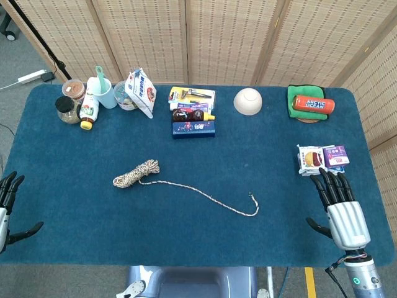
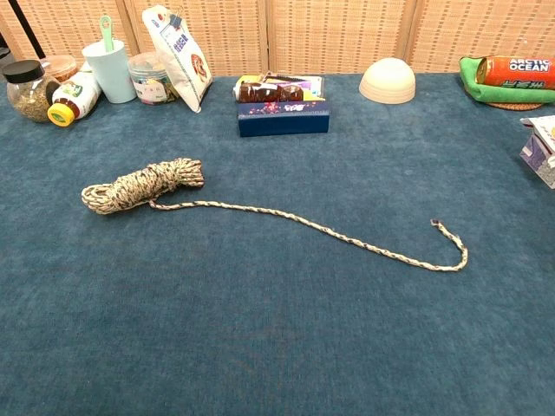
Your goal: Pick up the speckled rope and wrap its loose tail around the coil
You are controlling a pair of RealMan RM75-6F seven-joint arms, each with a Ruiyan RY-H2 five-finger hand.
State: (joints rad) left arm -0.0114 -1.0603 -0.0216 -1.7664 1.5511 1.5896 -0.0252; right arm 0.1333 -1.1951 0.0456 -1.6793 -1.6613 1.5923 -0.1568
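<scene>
The speckled rope's coil (image 1: 136, 172) (image 2: 143, 185) lies on the blue table left of centre. Its loose tail (image 1: 205, 194) (image 2: 329, 229) runs rightward across the cloth and ends in a small hook-shaped curl (image 1: 254, 202) (image 2: 455, 251). My left hand (image 1: 6, 202) hovers at the table's left edge with fingers apart, holding nothing, well left of the coil. My right hand (image 1: 341, 205) hovers at the right front, fingers spread and empty, right of the tail's end. Neither hand shows in the chest view.
Along the back stand jars and a bottle (image 1: 77, 107), a mint cup (image 1: 102, 92), a snack bag (image 1: 140, 91), boxes (image 1: 193, 118), a white bowl (image 1: 248, 101) and a red can on a green cloth (image 1: 310, 103). Small packets (image 1: 321, 158) lie just beyond my right hand.
</scene>
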